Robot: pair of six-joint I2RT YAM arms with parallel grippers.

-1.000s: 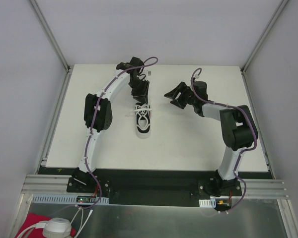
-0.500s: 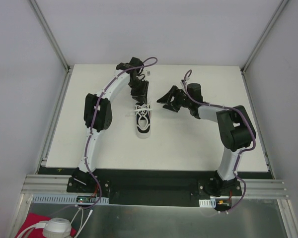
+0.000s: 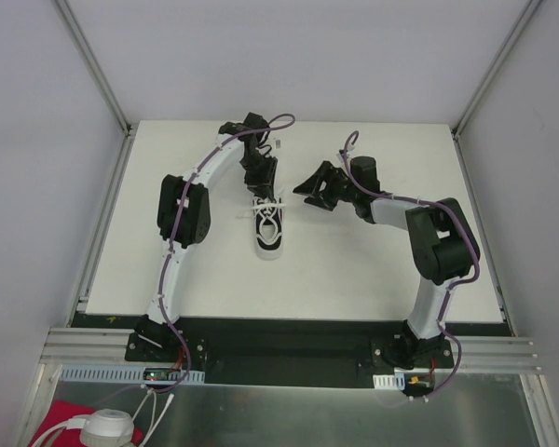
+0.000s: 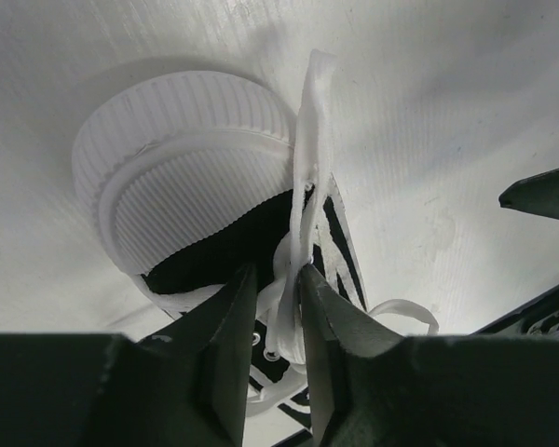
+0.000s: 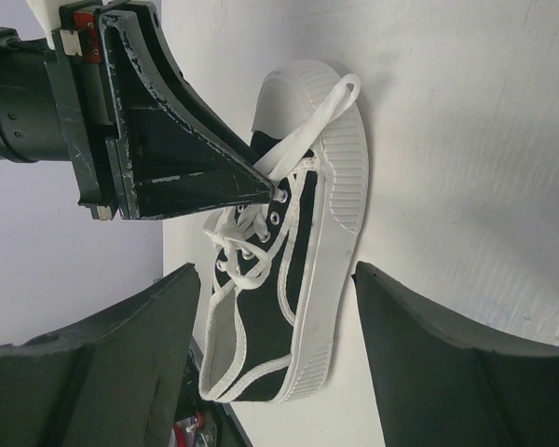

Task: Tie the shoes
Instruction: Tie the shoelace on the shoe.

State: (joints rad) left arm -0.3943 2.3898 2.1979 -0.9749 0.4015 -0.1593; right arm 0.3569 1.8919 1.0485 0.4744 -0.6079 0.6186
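Pinching flat white lace [image 4: 312, 140] — left end effector [image 4: 278, 276] | right end effector [image 5: 275, 270] spread | ribbed-sole black canvas sneaker [image 5: 261, 326]

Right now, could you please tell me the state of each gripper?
Left gripper: nearly closed around a lace; grip cannot be told.
Right gripper: open, empty.

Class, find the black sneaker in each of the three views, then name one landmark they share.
Top external: sneaker at centre, just below the left gripper.
Left wrist: centre-left, ribbed toe cap uppermost.
Right wrist: sneaker at centre, upright in frame.
Shared landmark: left gripper at the laces.
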